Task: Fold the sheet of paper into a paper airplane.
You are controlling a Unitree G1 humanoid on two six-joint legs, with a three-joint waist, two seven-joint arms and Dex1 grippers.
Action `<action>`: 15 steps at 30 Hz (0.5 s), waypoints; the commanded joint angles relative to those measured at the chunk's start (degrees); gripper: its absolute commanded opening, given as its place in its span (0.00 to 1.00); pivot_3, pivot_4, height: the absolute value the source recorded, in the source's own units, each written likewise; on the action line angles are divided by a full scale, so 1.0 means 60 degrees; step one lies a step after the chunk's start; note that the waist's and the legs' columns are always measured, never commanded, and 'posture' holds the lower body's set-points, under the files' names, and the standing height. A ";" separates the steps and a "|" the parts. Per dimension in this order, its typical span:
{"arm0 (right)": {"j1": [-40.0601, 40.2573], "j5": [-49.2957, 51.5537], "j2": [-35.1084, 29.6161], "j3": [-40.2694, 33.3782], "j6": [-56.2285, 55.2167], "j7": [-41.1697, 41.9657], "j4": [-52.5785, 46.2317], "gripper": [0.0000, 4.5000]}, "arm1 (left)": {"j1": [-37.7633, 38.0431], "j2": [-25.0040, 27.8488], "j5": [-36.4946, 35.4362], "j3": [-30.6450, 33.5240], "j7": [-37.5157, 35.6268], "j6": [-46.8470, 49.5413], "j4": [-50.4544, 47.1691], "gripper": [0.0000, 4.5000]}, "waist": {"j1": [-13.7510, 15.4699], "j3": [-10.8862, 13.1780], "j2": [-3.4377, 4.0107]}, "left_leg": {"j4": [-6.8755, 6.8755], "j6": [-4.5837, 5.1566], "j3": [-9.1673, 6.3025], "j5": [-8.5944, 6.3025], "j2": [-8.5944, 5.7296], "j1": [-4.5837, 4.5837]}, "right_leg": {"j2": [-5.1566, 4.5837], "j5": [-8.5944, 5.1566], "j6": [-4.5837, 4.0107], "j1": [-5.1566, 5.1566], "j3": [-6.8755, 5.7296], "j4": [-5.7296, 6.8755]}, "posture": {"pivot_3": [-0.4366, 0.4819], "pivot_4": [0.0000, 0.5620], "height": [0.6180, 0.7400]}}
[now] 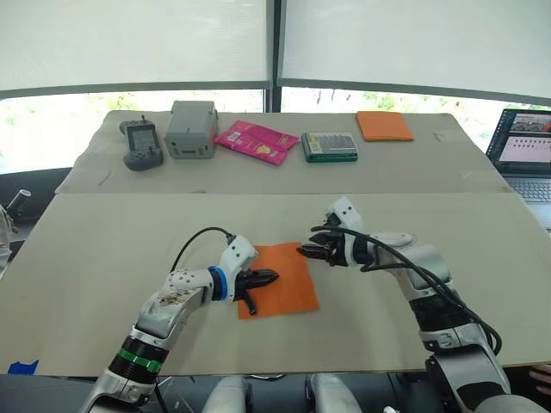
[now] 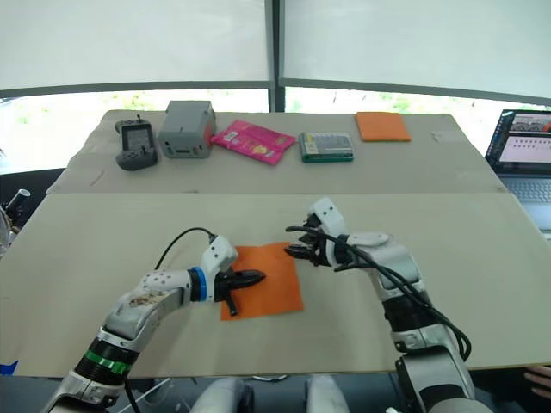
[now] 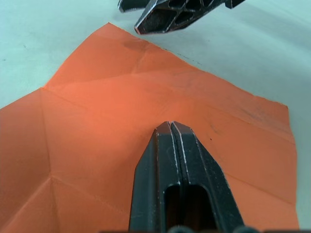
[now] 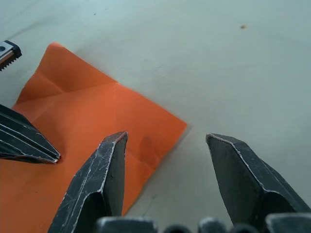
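Sheet of paper (image 1: 278, 280) lies flat, creased, on the table (image 1: 103, 249) between my pincers. Left pincer (image 1: 267, 277), clenched, tip presses its middle. Right pincer (image 1: 307, 250), spread, hovers at the sheet's far right corner, nearer that edge.

Cut off by the right edge: laptop (image 1: 527, 153), with part of screen and keyboard showing. Screen contents too small to read. Middle of the left edge of the sheet of paper (image 1: 280, 280) covered by the left gripper (image 1: 270, 277). In the left wrist view, sheet running off the picture's edges, so outline incomplete. Labels on the pink packet (image 1: 251, 141) and the green-edged box (image 1: 330, 146) too small to make out. Blue scrap (image 1: 22, 366) at the table's near-left edge, kind unclear.
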 commanded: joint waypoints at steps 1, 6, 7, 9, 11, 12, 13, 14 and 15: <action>-0.0021 0.0476 0.0121 -0.0176 0.0509 0.0005 -0.0308 0.64 | 0.0120 0.0027 0.0236 -0.0337 0.0004 0.0083 0.0091 0.00 | -0.0001 0.0000 0.0000 | 0.0000 0.0000 0.0000 0.0000 0.0000 -0.0002 | 0.0001 0.0000 0.0000 -0.0002 0.0000 0.0000 | 0.48 0.27 1.00; 0.0089 0.0917 0.0328 -0.0282 0.0750 0.0057 -0.0450 0.64 | 0.0153 0.0057 0.0193 -0.0278 -0.0072 0.0145 0.0056 0.00 | -0.0005 0.0000 0.0000 | 0.0000 0.0000 -0.0001 0.0000 0.0000 0.0000 | 0.0001 0.0000 0.0000 0.0000 -0.0001 0.0001 | 0.48 0.27 1.00; 0.0102 0.0947 0.0320 -0.0270 0.0733 0.0046 -0.0459 0.64 | 0.0156 0.0073 0.0194 -0.0262 -0.0085 0.0140 0.0066 0.00 | -0.0006 0.0000 0.0000 | 0.0000 0.0000 -0.0001 0.0000 0.0000 -0.0001 | 0.0001 0.0000 0.0000 -0.0001 -0.0001 0.0001 | 0.48 0.27 1.00; 0.0102 0.1074 0.0351 -0.0326 0.0692 0.0005 -0.0506 0.64 | 0.0153 0.0098 0.0202 -0.0232 -0.0103 0.0126 0.0100 0.00 | -0.0021 0.0000 0.0000 | 0.0000 0.0000 0.0000 0.0000 0.0000 -0.0002 | 0.0001 0.0000 0.0000 -0.0001 -0.0001 0.0000 | 0.48 0.27 1.00; 0.0075 0.1179 0.0357 -0.0370 0.0654 -0.0009 -0.0599 0.64 | 0.0142 0.0100 0.0213 -0.0220 -0.0104 0.0120 0.0121 0.00 | -0.0028 0.0000 0.0000 | 0.0000 0.0000 0.0000 0.0000 0.0000 -0.0001 | 0.0002 0.0000 0.0001 -0.0001 -0.0001 0.0000 | 0.48 0.27 1.00; 0.0054 0.1234 0.0363 -0.0405 0.0639 0.0001 -0.0686 0.64 | 0.0132 0.0096 0.0221 -0.0221 -0.0107 0.0114 0.0131 0.00 | -0.0028 0.0000 0.0000 | 0.0000 0.0000 0.0000 0.0000 0.0001 -0.0001 | 0.0003 0.0000 0.0001 -0.0001 -0.0001 0.0000 | 0.48 0.27 1.00; 0.0041 0.1239 0.0341 -0.0387 0.0562 0.0031 -0.0758 0.64 | 0.0122 0.0094 0.0229 -0.0221 -0.0111 0.0107 0.0143 0.00 | -0.0029 0.0000 0.0000 | 0.0000 0.0000 -0.0001 0.0000 0.0001 -0.0001 | 0.0003 0.0000 0.0001 -0.0002 -0.0001 0.0001 | 0.48 0.27 1.00; 0.0036 0.1208 0.0279 -0.0311 0.0478 0.0061 -0.0835 0.64 | 0.0110 0.0090 0.0237 -0.0221 -0.0114 0.0098 0.0160 0.00 | -0.0029 0.0000 0.0000 | 0.0000 0.0000 -0.0001 0.0000 0.0001 -0.0002 | 0.0004 0.0000 0.0001 -0.0004 -0.0001 0.0001 | 0.48 0.27 1.00; 0.0046 0.1123 0.0181 -0.0166 0.0321 0.0106 -0.0940 0.64 | 0.0100 0.0087 0.0241 -0.0218 -0.0121 0.0089 0.0175 0.00 | -0.0027 0.0000 0.0000 | 0.0000 0.0000 -0.0001 0.0000 0.0001 -0.0001 | 0.0004 0.0000 0.0001 -0.0002 -0.0001 0.0001 | 0.48 0.27 1.00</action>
